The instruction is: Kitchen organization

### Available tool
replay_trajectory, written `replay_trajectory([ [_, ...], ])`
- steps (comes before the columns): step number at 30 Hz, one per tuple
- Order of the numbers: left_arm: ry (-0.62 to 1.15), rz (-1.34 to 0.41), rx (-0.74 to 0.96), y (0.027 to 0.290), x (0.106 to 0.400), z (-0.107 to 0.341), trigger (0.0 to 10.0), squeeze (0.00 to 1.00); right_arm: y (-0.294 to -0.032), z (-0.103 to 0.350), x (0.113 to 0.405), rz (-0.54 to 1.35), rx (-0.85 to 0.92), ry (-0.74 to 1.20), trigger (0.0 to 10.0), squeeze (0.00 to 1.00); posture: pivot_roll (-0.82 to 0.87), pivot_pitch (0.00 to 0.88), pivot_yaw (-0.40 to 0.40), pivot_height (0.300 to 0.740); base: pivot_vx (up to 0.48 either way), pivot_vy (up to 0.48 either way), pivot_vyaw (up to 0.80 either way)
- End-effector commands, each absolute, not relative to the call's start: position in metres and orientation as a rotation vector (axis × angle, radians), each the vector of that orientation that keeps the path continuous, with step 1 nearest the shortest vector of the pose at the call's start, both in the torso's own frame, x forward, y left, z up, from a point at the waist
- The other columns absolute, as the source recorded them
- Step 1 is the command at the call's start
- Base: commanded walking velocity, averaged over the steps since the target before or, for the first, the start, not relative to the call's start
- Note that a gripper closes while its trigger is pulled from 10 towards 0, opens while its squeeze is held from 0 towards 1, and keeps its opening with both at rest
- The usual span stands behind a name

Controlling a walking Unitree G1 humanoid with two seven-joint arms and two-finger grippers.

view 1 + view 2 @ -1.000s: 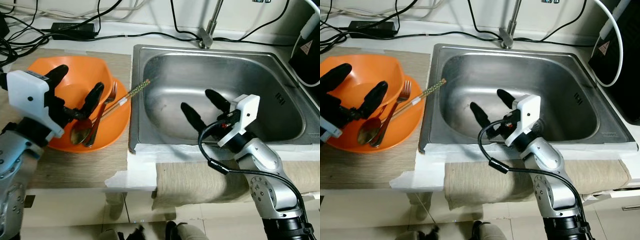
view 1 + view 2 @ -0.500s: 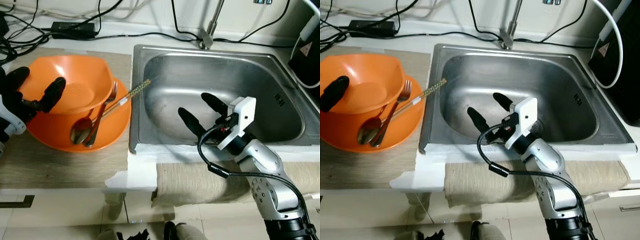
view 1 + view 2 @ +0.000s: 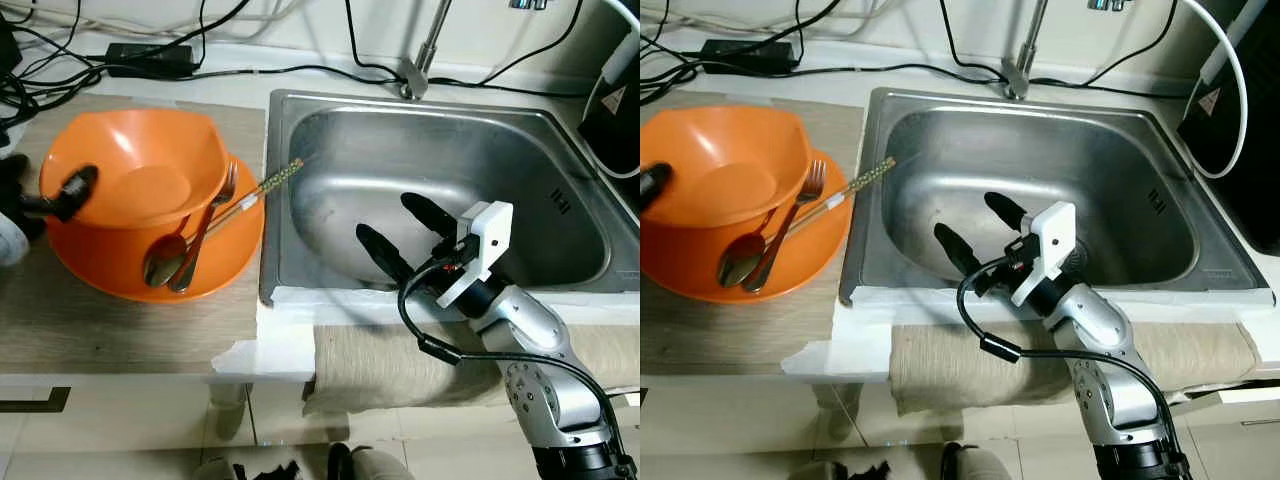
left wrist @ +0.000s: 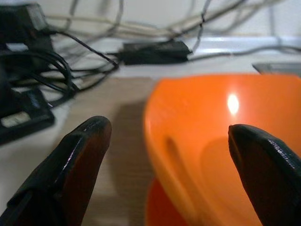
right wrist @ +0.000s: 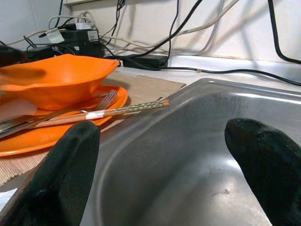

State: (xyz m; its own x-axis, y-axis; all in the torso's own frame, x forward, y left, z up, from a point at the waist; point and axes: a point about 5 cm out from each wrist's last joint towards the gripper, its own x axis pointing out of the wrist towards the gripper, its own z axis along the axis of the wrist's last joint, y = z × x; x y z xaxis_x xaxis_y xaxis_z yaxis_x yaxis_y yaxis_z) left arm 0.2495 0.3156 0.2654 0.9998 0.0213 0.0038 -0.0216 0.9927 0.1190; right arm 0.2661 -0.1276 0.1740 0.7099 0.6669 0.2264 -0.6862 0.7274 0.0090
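The steel sink [image 3: 560,160] lies bare at three o'clock, the right gripper [image 3: 405,233] hovering inside its near wall, fingers wide apart and empty. At nine o'clock the orange bowl [image 3: 140,170] sits on its plate [image 3: 235,255], with spoon [image 3: 162,265], fork [image 3: 205,225] and chopsticks [image 3: 262,188] propped on the rim (probably parked for sorting). The left gripper [image 4: 169,160], spread and holding nothing, straddles the bowl's left edge.

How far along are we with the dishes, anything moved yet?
Nothing looks done: the sink holds no dishes. The orange bowl, spoon, fork and chopsticks all sit on the orange plate beside it. In hand: nothing. The left gripper is open at the bowl's rim; the right gripper is open over the sink. All moving remains.
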Motion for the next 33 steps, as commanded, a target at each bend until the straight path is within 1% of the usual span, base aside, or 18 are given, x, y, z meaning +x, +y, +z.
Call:
replay_trajectory([
  [1, 0.024, 0.023, 0.082, 0.319, 0.248, 0.264, 10.0, 0.0, -0.128, 0.177, 0.262, 0.767, 0.089, -0.223, 10.0, 0.0, -0.08, 0.13, -0.089, 0.74, 0.0, 0.0, 0.0],
  [3, 0.047, -0.009, 0.022, 0.318, 0.248, 0.261, 10.0, 0.0, -0.128, 0.176, 0.262, 0.766, 0.089, -0.222, 10.0, 0.0, -0.08, 0.13, -0.087, 0.74, 0.0, 0.0, 0.0],
  [5, 0.062, 0.004, -0.02, 0.32, 0.249, 0.259, 10.0, 0.0, -0.129, 0.176, 0.262, 0.759, 0.089, -0.224, 10.0, 0.0, -0.08, 0.132, -0.085, 0.74, 0.0, 0.0, 0.0],
  [9, 0.119, 0.043, -0.033, 0.329, 0.25, 0.255, 10.0, 0.0, -0.129, 0.175, 0.261, 0.768, 0.095, -0.22, 10.0, 0.0, -0.08, 0.138, -0.084, 0.74, 0.0, 0.0, 0.0],
  [13, 0.126, 0.022, -0.081, 0.332, 0.249, 0.254, 10.0, 0.0, -0.127, 0.174, 0.259, 0.783, 0.096, -0.215, 10.0, 0.0, -0.08, 0.139, -0.086, 0.74, 0.0, 0.0, 0.0],
  [16, 0.12, -0.013, -0.175, 0.33, 0.249, 0.255, 10.0, 0.0, -0.127, 0.174, 0.258, 0.791, 0.098, -0.211, 10.0, 0.0, -0.08, 0.139, -0.087, 0.74, 0.0, 0.0, 0.0],
  [18, 0.115, -0.047, -0.266, 0.328, 0.25, 0.256, 10.0, 0.0, -0.126, 0.174, 0.256, 0.813, 0.096, -0.206, 10.0, 0.0, -0.08, 0.137, -0.081, 0.74, 0.0, 0.0, 0.0],
  [23, 0.117, -0.078, -0.293, 0.325, 0.25, 0.258, 10.0, 0.0, -0.124, 0.175, 0.247, 0.89, 0.098, -0.205, 10.0, 0.0, -0.08, 0.138, -0.077, 0.74, 0.0, 0.0, 0.0],
  [28, 0.178, -0.098, -0.279, 0.323, 0.25, 0.254, 10.0, 0.0, -0.125, 0.176, 0.242, 0.931, 0.096, -0.202, 10.0, 0.0, -0.09, 0.136, -0.073, 0.74, 0.0, 0.0, 0.0],
  [30, 0.221, -0.087, -0.284, 0.323, 0.249, 0.249, 10.0, 0.0, -0.129, 0.176, 0.24, 0.939, 0.082, -0.199, 10.0, 0.0, -0.09, 0.138, -0.071, 0.74, 0.0, 0.0, 0.0],
  [33, 0.242, -0.056, -0.295, 0.326, 0.249, 0.247, 10.0, 0.0, -0.134, 0.176, 0.24, 0.931, 0.07, -0.197, 10.0, 0.0, -0.09, 0.139, -0.07, 0.74, 0.0, 0.0, 0.0],
])
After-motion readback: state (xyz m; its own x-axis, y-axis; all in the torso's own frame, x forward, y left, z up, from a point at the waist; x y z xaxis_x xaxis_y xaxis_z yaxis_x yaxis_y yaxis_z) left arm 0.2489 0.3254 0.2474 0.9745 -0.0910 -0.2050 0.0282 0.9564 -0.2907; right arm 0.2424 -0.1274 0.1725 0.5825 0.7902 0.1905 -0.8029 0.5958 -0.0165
